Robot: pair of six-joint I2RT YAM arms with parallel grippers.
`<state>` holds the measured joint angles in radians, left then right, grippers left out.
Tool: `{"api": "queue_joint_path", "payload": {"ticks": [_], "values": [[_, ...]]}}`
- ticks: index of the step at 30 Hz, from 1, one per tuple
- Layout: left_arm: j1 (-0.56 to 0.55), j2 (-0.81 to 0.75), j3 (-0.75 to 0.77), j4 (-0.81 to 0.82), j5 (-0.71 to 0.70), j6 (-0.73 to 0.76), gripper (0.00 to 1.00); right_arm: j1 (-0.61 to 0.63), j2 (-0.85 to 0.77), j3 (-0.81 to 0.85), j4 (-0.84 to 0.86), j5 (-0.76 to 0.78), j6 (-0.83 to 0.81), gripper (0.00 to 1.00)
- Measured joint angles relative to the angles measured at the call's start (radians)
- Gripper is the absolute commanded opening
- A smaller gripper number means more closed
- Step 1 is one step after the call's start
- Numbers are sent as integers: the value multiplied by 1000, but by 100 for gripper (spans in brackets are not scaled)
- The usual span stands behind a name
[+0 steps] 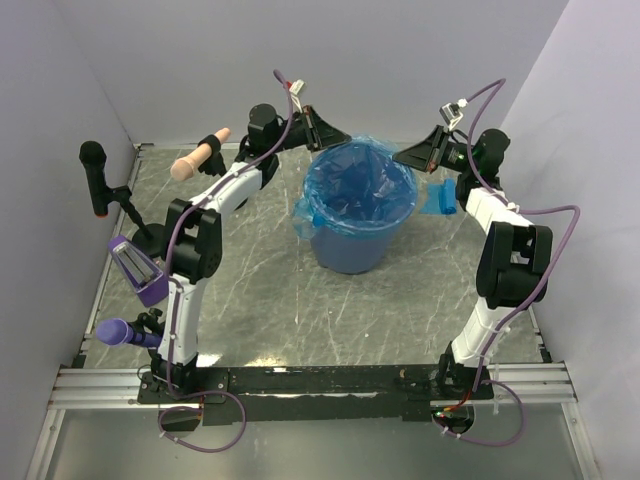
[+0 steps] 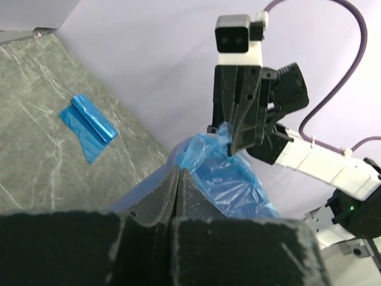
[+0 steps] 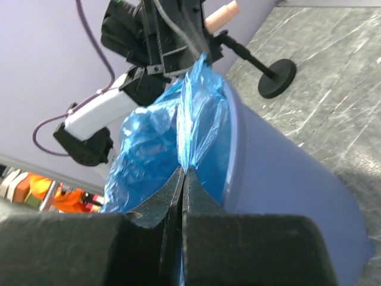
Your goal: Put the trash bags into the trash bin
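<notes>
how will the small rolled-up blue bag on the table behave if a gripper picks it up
The rolled-up bag lies on the table with a loose flap, so it probably offers an edge to pinch but may slide when pushed. It looks like thin glossy film, likely light and floppy, so it may unroll and droop once lifted.

A robotics lab cell: pale panels [image 1: 300, 60] box in a marble-patterned table [image 1: 260, 310], with a left arm [image 1: 185, 270] and right arm [image 1: 500, 270] mounted on an aluminium rail [image 1: 100, 385]
</notes>
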<state>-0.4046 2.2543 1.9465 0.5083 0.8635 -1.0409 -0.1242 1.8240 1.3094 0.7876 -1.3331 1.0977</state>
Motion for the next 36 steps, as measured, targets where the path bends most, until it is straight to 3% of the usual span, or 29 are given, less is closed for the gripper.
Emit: {"api": "queue_joint_path", "payload": {"ticks": [8,20,27,36], "values": [[10,-6,-7,-18,27,60,1,-12,6,35,-165,101,-105,0],[19,-34,-26,-69,33,155,1,14,-5,-11,-57,114,-31,0],[21,-54,-40,-97,23,216,1,28,-31,-26,-74,105,-77,0],[4,-15,72,-201,-32,335,1,28,-29,29,-137,112,-169,0]]}}
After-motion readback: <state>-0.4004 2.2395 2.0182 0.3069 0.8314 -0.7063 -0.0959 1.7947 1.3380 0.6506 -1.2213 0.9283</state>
